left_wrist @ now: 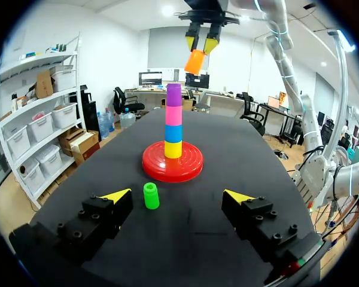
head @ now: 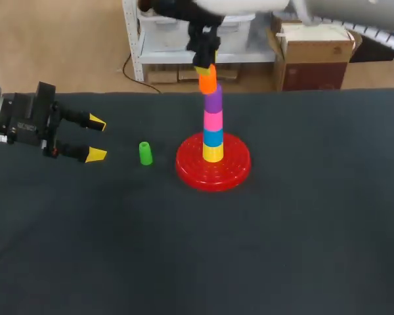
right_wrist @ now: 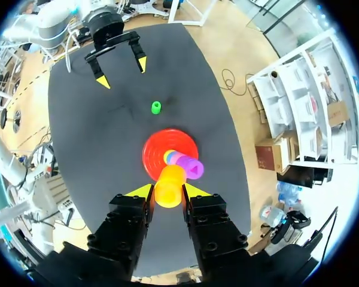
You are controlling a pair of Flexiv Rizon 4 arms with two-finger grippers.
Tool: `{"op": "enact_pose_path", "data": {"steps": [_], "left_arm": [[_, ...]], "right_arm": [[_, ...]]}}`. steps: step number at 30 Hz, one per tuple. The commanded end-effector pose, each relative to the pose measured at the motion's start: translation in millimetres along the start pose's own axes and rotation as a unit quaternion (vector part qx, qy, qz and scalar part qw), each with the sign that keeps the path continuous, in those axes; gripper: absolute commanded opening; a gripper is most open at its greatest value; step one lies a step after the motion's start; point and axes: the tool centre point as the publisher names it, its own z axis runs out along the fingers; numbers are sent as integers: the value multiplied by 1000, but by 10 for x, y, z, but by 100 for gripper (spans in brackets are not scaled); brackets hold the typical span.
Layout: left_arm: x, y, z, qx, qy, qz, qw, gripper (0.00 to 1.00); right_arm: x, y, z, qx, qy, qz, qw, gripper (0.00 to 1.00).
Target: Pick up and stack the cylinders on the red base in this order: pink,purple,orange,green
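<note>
Orange cylinder (head: 208, 80) clamped between right fingers (right_wrist: 141, 192) above the purple cylinder (head: 213, 100); left fingers (head: 95, 122) spread wide apart.

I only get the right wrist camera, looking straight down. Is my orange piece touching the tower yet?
Observer: No. In the left wrist view the orange cylinder hangs clear above the purple cylinder, with a gap between them.
Operator: Is it straight up and down?
Observer: No, it leans a little in the right gripper.
</note>
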Motion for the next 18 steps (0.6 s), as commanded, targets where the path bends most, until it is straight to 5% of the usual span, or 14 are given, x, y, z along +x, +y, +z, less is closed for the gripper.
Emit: {"op": "enact_pose_path", "data": {"steps": [1,18], "left_arm": [[1,-2,0,0,1,0,1000,100],[1,-2,0,0,1,0,1000,100]], "right_arm": [[-94,-162,19,-45,14,-5,999,0],[13,-349,283,-75,13,6,997,0]]}}
